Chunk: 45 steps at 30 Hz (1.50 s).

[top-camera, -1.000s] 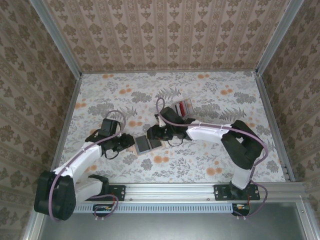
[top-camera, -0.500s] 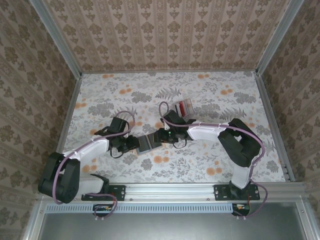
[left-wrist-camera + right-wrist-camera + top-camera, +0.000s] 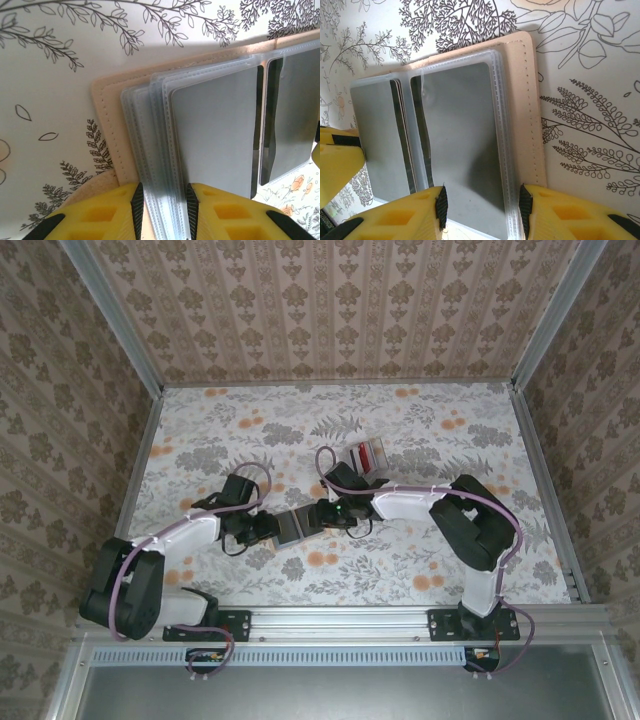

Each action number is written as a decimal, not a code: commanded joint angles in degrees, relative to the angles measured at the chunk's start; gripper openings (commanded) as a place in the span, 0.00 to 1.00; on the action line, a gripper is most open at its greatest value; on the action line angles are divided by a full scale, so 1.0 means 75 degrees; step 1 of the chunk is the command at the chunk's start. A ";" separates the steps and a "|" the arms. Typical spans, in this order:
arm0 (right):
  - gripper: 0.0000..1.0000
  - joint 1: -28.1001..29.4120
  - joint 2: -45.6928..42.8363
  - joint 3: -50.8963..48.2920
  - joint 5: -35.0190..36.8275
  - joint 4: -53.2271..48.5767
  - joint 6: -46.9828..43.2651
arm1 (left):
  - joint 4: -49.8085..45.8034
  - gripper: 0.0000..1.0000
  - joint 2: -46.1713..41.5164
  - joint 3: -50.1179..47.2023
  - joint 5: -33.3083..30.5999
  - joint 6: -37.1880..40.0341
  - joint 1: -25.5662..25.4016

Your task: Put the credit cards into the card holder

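Note:
The card holder (image 3: 293, 524) lies open on the floral table between my two grippers, tan outside with clear sleeves over grey-blue inside. My left gripper (image 3: 270, 528) stands over its left edge. In the left wrist view the jaws (image 3: 165, 202) are partly open, with the staggered sleeve edges of the card holder (image 3: 215, 125) between them. My right gripper (image 3: 323, 515) is over the right half. Its jaws (image 3: 481, 207) are open, astride the card holder's (image 3: 462, 135) flat right flap at its near edge. The credit cards (image 3: 368, 454), red and white, lie apart behind my right arm.
Wallpapered walls and aluminium posts (image 3: 140, 360) box in the table on three sides. A metal rail (image 3: 400, 620) runs along the near edge by the arm bases. Open floral tabletop (image 3: 250, 420) spreads at the back and at the far right.
My left arm has shifted slightly and lowered its gripper a little at the card holder's left edge. The right gripper has come down and the cards have barely moved.

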 commanded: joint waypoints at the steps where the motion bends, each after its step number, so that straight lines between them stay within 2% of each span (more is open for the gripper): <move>1: 0.45 0.0110 0.0033 0.0241 -0.0174 0.0024 0.0012 | 0.0077 0.32 0.0111 0.0007 -0.0063 0.0073 -0.0051; 11: 0.45 0.0300 -0.0392 0.0680 -0.0293 -0.0234 -0.0010 | 0.0225 0.32 0.0318 0.0013 -0.0004 0.0079 -0.0059; 20: 0.45 0.0565 -0.0336 0.0880 -0.0668 0.0158 0.0287 | 0.0180 0.31 0.0308 0.0070 -0.0011 0.0113 -0.0059; 29: 0.45 0.0740 0.0182 0.0985 -0.1328 0.1121 0.0863 | -0.0156 0.31 -0.0524 -0.0074 -0.0223 0.0045 0.0173; 36: 0.45 0.0733 0.0261 0.1015 -0.0938 0.0628 0.0527 | -0.0457 0.30 -0.1404 -0.0374 -0.0205 0.0067 0.0699; 45: 0.46 0.0718 0.0210 0.1061 -0.0635 0.0232 0.0254 | -0.0238 0.30 -0.0841 -0.0340 0.0118 0.0123 0.0726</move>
